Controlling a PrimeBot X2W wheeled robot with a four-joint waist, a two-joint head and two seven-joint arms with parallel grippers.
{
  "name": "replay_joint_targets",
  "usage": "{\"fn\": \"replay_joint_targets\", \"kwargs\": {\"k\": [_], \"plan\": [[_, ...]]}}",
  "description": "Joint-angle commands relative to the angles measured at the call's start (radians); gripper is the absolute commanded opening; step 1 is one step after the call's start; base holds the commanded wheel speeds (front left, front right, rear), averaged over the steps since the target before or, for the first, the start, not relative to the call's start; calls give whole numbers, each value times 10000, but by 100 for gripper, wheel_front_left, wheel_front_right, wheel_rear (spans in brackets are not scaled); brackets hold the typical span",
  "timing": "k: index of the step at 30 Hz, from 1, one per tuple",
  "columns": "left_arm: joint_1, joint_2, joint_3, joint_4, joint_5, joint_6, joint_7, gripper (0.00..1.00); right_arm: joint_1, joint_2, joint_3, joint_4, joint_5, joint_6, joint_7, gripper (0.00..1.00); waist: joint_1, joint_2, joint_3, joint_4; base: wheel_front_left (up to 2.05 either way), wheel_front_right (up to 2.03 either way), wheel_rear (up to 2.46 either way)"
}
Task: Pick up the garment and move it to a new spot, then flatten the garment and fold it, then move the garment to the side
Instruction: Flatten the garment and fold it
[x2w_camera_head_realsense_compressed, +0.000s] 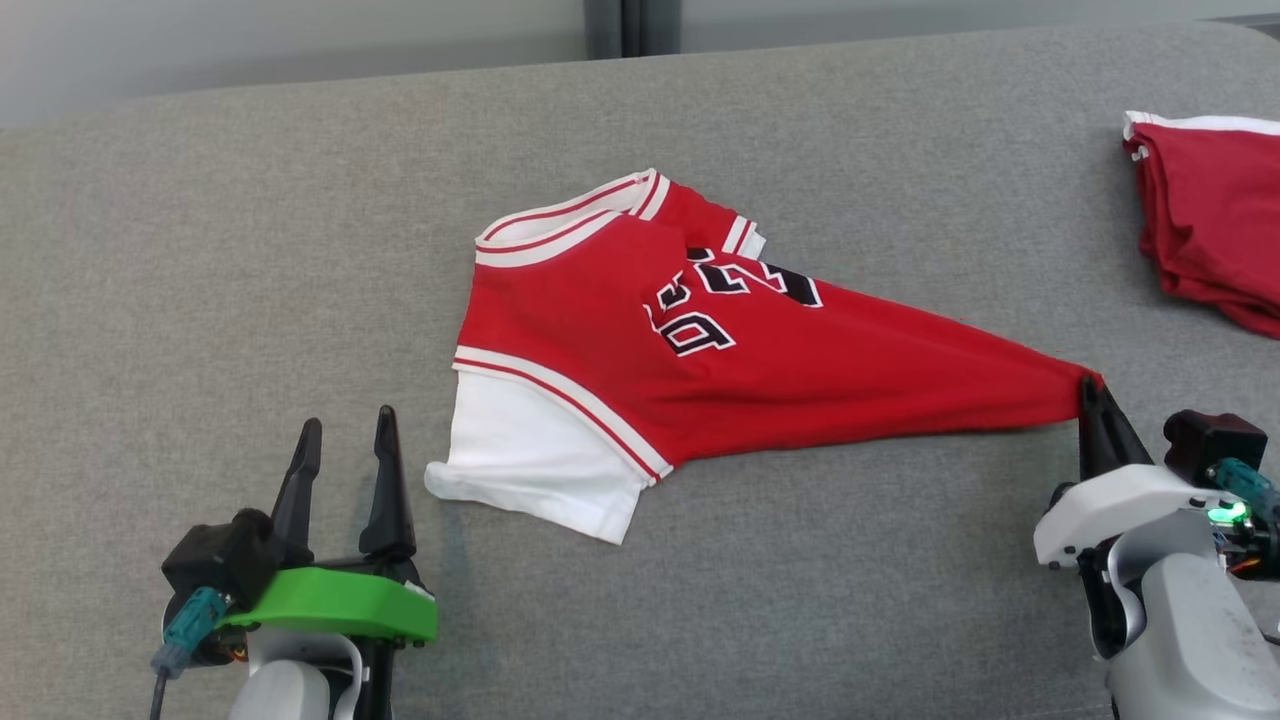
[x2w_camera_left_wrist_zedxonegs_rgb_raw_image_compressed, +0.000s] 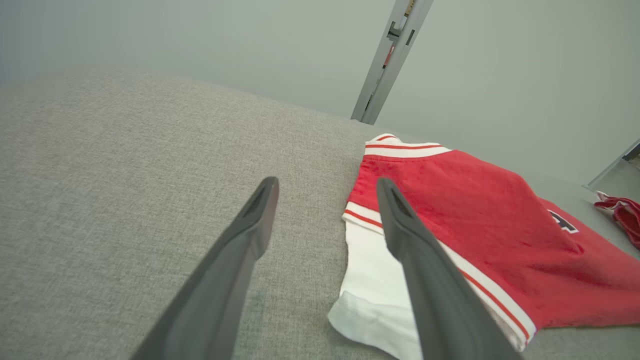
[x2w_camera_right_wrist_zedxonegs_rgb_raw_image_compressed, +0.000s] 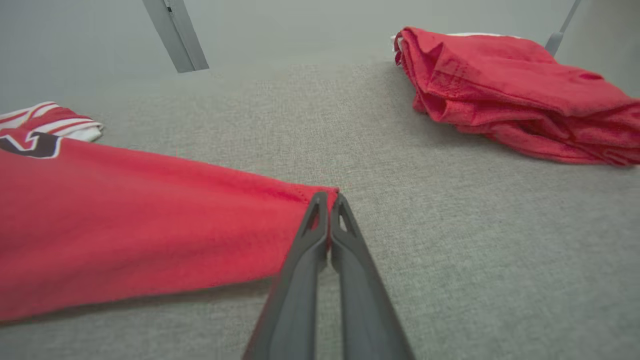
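The garment (x2w_camera_head_realsense_compressed: 720, 350) is a red jersey with white striped trim, white sleeves and dark lettering, lying on the grey fabric surface (x2w_camera_head_realsense_compressed: 200, 250). Its lower corner is drawn out to a point at the right. My right gripper (x2w_camera_head_realsense_compressed: 1088, 388) is shut on that red corner, and in the right wrist view the fingers (x2w_camera_right_wrist_zedxonegs_rgb_raw_image_compressed: 327, 200) pinch the hem of the garment (x2w_camera_right_wrist_zedxonegs_rgb_raw_image_compressed: 125, 225). My left gripper (x2w_camera_head_realsense_compressed: 345, 428) stands open at the lower left, just left of the white sleeve (x2w_camera_head_realsense_compressed: 530, 460). In the left wrist view the open gripper (x2w_camera_left_wrist_zedxonegs_rgb_raw_image_compressed: 325, 186) holds nothing, with the garment (x2w_camera_left_wrist_zedxonegs_rgb_raw_image_compressed: 475, 225) beside its right finger.
A second red garment (x2w_camera_head_realsense_compressed: 1210, 220) lies bunched at the far right edge of the surface, also seen as a folded heap (x2w_camera_right_wrist_zedxonegs_rgb_raw_image_compressed: 515, 90) in the right wrist view. A pale wall and a grey post (x2w_camera_left_wrist_zedxonegs_rgb_raw_image_compressed: 390, 55) stand behind the surface.
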Motion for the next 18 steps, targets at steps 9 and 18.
{"fn": "replay_joint_targets", "kwargs": {"k": [9, 18], "plan": [[-67, 33, 116, 56, 153, -63, -4, 100, 619, -47, 89, -799, 373, -16, -81, 100, 0, 0, 56, 25, 0, 0, 0], [81, 32, 149, 142, 56, -85, -4, 100, 1005, -33, -73, -3068, -295, -16, -87, 100, 0, 0, -213, 98, 0, 0, 0]]}}
